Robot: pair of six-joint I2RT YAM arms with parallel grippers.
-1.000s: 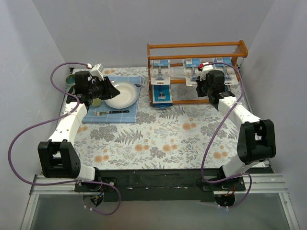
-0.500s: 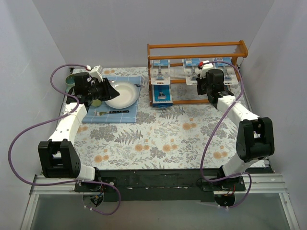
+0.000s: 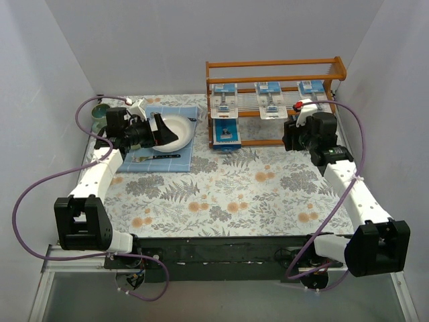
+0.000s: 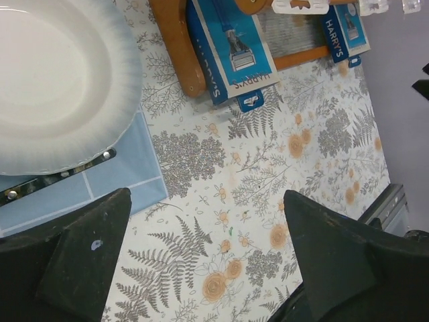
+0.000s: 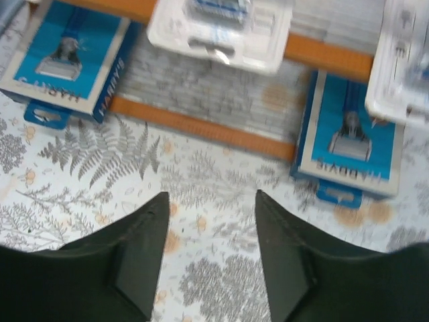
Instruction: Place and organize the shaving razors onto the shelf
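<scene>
The shelf (image 3: 275, 65) stands at the back right with several shaving razors (image 3: 269, 88) lying on its tiers. One blue pack (image 3: 228, 135) rests on the lowest tier at the left. In the right wrist view a blue pack (image 5: 67, 57) lies at the left, another (image 5: 352, 137) at the right, and a clear-fronted pack (image 5: 221, 23) above. My right gripper (image 5: 211, 198) is open and empty over the floral cloth, just in front of the shelf's bottom rail (image 5: 201, 127). My left gripper (image 4: 206, 194) is wide open and empty above the cloth, beside the plate.
A white plate (image 3: 175, 134) and a dark-handled fork (image 3: 157, 157) lie on a blue cloth (image 3: 164, 166) at the left. A green bowl (image 3: 100, 111) sits at the far left corner. White walls close in on both sides.
My right arm has drawn back from the shelf toward the right and its jaws have opened. My left gripper's jaws have opened wide near the plate.
</scene>
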